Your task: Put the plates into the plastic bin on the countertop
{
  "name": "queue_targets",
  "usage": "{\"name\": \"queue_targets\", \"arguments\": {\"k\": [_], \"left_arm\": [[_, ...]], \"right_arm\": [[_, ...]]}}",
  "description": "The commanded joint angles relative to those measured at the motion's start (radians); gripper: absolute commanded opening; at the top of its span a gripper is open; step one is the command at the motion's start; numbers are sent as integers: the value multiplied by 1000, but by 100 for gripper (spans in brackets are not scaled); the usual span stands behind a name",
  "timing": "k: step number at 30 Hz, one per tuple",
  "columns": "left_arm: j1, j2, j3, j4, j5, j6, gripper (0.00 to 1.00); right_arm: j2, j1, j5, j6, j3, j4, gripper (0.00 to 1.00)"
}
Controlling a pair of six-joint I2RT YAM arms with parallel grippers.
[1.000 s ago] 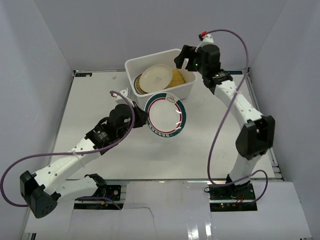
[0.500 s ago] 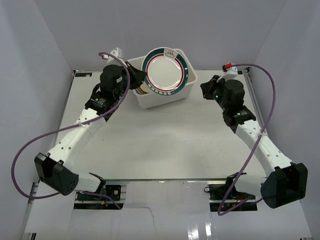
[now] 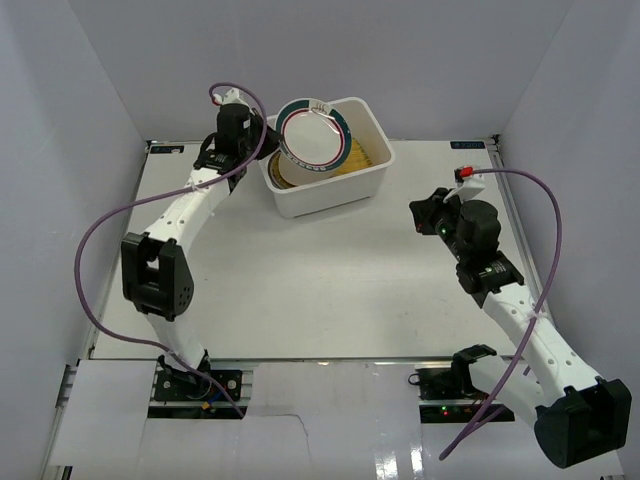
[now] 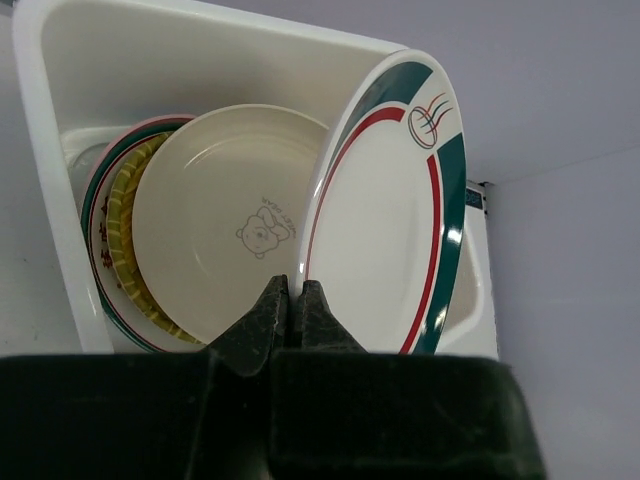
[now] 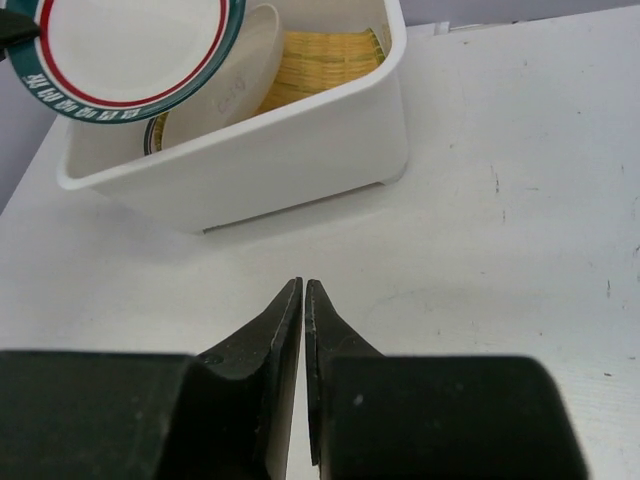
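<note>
**Asker:** Nearest first: why is your right gripper point(image 5: 303, 291) parked on the near side of the plastic bin point(image 5: 300, 150)?

**Me:** It has nothing to carry. Those fingers are pressed together on nothing, and they hover over the bare countertop point(image 3: 300, 290), well apart from the bin's right front corner. I judge that the spot leaves the bin's mouth free for my other arm.

**Asker:** And inside the bin?

**Me:** The cream plate point(image 4: 225, 230) leans on edge against the bin's left wall. More plates are stacked behind it, though I cannot count them. A yellow woven-look plate point(image 5: 320, 55) lies toward the bin's right end. Standing plates take less floor, but no gap stays open in the middle.

**Asker:** So what is the left gripper point(image 4: 290, 300) doing?

**Me:** It reaches in from the bin's left side with its fingers clamped on the left rim of the green-red-rimmed plate point(image 4: 390, 220). I pinch only the edge, so the face stays clear and the plate can go in edge first. It is tilted, with its upper half above the bin's rim and its lower edge still above the others, over the cream plate.

**Asker:** Is it placed, then?

**Me:** Not yet, in my judgement. Its weight hangs on my pinch. If I let go from this height, it could clap onto the cream plate or tip toward the bin's far wall.
</note>
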Motion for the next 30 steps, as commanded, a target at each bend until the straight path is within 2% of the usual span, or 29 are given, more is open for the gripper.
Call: {"name": "queue_targets", "arguments": {"k": [1,5,8,9,10,12,13,16,18,19,21,22,23,26,30], "left_arm": [[5,53,109,17,57,-5,0],[5,134,150,-1,31,7,0],[6,189,204,-35,40,36,22],[5,197,216,-44,55,42,31],[5,192,219,-47,64,49,60],[5,168,209,-49,84,58,82],[5,127,192,-47,86,75,98],[5,33,134,-34,80,104,98],[3,-92,36,-24,74,128,98],[2,-140,-4,-11,74,136,98],[-1,-292,-144,6,78,157,98],[-4,-345,-194,25,105,165,98],[-6,-449,-297,32,119,173,98],[-12,-597,-437,34,210,173,98],[-15,-895,-695,7,340,185,98]], "right_arm": [[-34,-2,1,-8,-29,13,11],[-46,-4,-8,-10,-40,-5,12],[-60,-2,-15,-8,-46,-16,12],[-68,-2,-13,-8,-48,-18,13],[-71,-4,-11,-8,-48,-28,13],[-81,-2,-4,-10,-40,-38,16],[-85,-2,-2,-10,-37,-51,19],[-100,-2,-1,-14,-20,-68,27],[-111,-2,-4,-14,-12,-76,41],[-114,-2,-4,-14,-11,-97,55],[-134,-2,1,-22,-6,-116,68],[-140,-2,2,-25,-5,-122,84],[-161,-2,11,-30,-3,-133,93],[-198,-2,30,-45,-3,-145,90],[-310,-2,136,-24,-3,-148,90]]}}
